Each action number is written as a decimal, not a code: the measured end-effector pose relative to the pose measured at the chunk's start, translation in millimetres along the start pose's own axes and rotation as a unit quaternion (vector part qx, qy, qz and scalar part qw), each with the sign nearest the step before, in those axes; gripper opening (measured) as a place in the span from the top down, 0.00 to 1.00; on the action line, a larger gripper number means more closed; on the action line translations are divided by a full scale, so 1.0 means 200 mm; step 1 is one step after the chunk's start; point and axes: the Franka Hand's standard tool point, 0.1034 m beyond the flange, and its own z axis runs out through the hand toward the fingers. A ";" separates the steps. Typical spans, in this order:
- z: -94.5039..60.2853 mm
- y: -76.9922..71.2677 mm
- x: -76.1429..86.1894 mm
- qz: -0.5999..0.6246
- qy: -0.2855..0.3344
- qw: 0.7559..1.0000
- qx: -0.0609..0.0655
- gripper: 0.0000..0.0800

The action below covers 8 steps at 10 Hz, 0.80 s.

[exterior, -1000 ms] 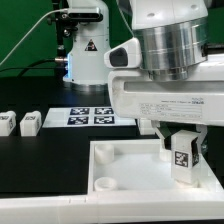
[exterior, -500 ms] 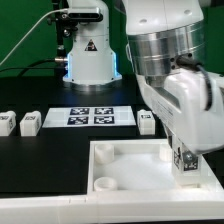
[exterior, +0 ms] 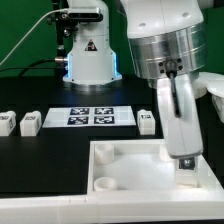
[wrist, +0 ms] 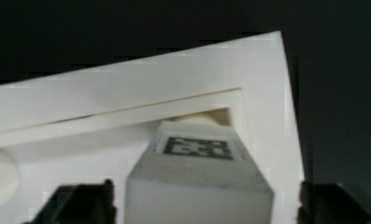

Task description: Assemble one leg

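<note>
The leg point(exterior: 187, 170) is a small white post standing upright in the near corner socket of the white tray-like piece point(exterior: 130, 172), at the exterior view's right. My gripper point(exterior: 186, 160) reaches straight down and is open around the leg, turned so one finger faces the exterior camera. In the wrist view the leg point(wrist: 200, 185) stands between my dark fingertips point(wrist: 84, 205), its tag facing the camera, at the corner of the tray-like piece point(wrist: 111, 100). The leg's lower end is hidden in the socket.
Three more white legs lie on the black table: two at the exterior view's left point(exterior: 29, 122) point(exterior: 5, 122) and one behind the tray point(exterior: 147, 122). The marker board point(exterior: 92, 116) lies between them. A white stand point(exterior: 88, 50) rises at the back.
My gripper has turned about its vertical axis over the corner socket, from broadside to edge-on. The leg has turned with it, so its tag no longer faces the exterior camera.
</note>
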 end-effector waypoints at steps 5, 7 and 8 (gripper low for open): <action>0.01 0.01 0.00 -0.425 0.012 0.904 -0.030 0.19; 0.01 0.01 0.01 -0.550 0.011 0.834 -0.034 0.19; 0.01 0.01 0.01 -0.667 0.025 0.744 -0.038 0.19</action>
